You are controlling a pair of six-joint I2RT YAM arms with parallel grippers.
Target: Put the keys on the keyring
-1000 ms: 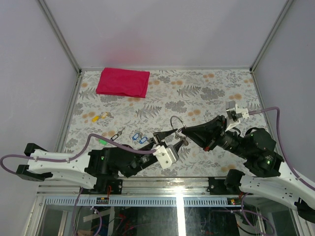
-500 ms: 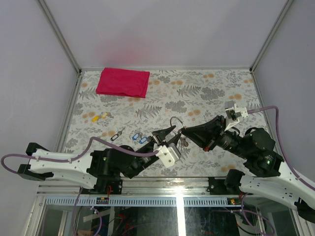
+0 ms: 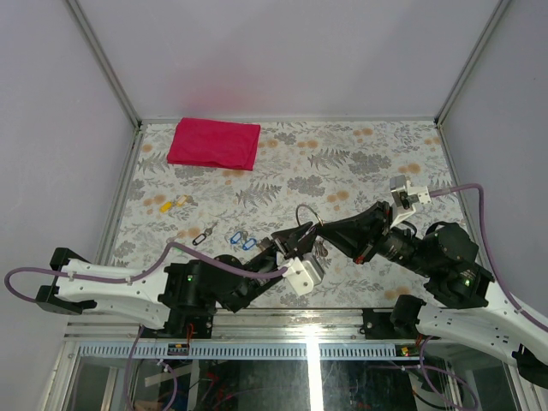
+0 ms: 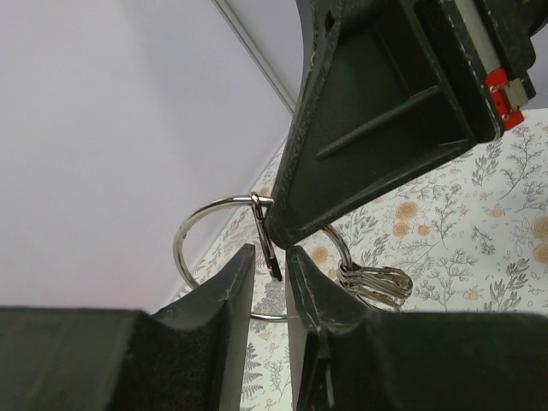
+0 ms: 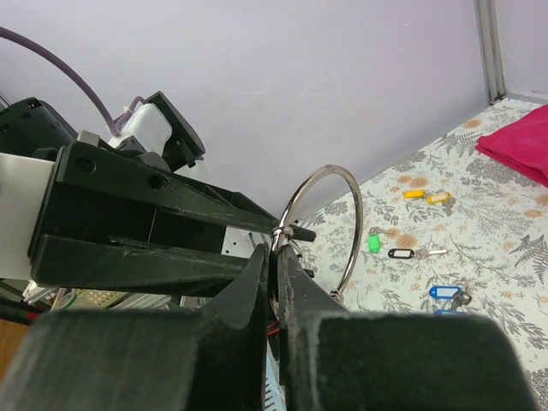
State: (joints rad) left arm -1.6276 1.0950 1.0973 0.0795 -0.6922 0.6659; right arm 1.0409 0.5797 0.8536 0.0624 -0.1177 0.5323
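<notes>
A bunch of keys is already threaded on the keyring; two blue key tags lie on the worktop near its front edge, left of centre. Right of them, the left gripper has its jaws narrow about the joint of the keyring, which is raised above the worktop; whether they pinch it is unclear. The right gripper is clamped tight on the ring's wire, hiding where it opens.

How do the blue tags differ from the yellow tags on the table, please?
The blue tags are blue; the yellow tags are yellow. The blue tags lie near the front middle of the table; the yellow tags lie farther back, toward its left edge. Both are pairs lying loose on it.
</notes>
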